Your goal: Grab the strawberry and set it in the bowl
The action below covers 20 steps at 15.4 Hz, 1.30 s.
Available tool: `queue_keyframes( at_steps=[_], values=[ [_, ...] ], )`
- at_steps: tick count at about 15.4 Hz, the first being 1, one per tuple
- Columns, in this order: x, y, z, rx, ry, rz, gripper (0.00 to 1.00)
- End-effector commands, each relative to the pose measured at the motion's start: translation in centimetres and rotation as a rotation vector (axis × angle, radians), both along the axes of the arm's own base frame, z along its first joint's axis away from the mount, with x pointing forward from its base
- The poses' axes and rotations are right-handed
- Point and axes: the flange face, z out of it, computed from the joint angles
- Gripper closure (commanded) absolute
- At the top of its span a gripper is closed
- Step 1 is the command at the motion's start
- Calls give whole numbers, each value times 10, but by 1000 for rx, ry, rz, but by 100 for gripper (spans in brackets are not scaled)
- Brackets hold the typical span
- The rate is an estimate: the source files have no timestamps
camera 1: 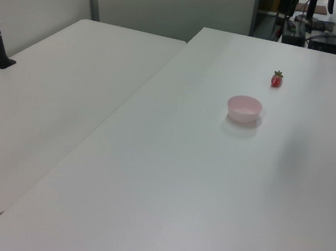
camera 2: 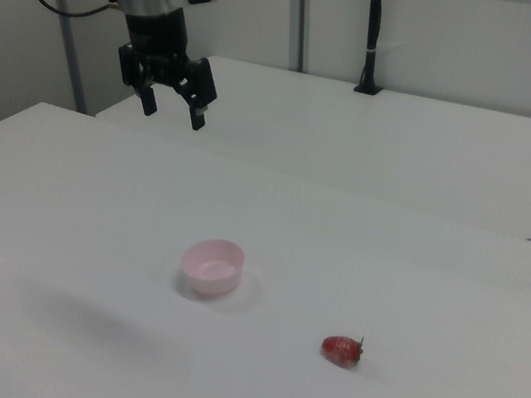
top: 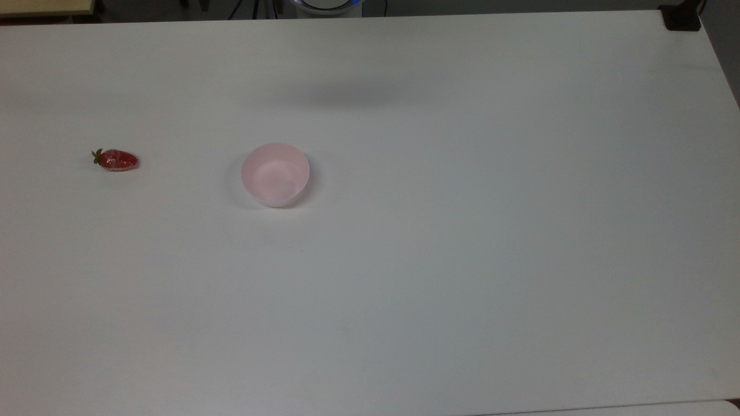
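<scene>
strawberry (top: pixel 115 160) lying on worktop (top: pixel 462 260), well apart from bowl (top: pixel 276 174), off to the top view's left. Bowl empty. Pincer (camera 2: pixel 171 110) spread, holding nothing, high above worktop in right view.

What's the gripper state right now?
Gripper: open, holding nothing, raised above the table; strawberry lies apart from it.
</scene>
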Motion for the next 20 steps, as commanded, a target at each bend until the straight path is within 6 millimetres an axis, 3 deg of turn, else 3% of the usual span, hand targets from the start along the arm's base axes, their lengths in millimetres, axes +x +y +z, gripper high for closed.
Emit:
queue_keyframes(
  at_steps=[1, 4, 6, 10, 12, 14, 16, 17, 20],
  values=[
    [-7, -38, -9, -37, 40, 82, 0],
    [-8, -75, -23, -122, 81, 29, 0],
    [-10, -127, -40, -131, 79, -58, 0],
    [-23, -204, -106, -86, 61, -207, 0],
    [-20, -252, -150, -26, 28, -354, 0],
    [-13, -283, -188, -7, -5, -464, 0],
    [-13, -310, -229, 15, -1, -536, 0],
    [-14, -319, -239, 15, 10, -537, 0],
    [-9, -319, -260, 46, 30, -599, 0]
  ],
)
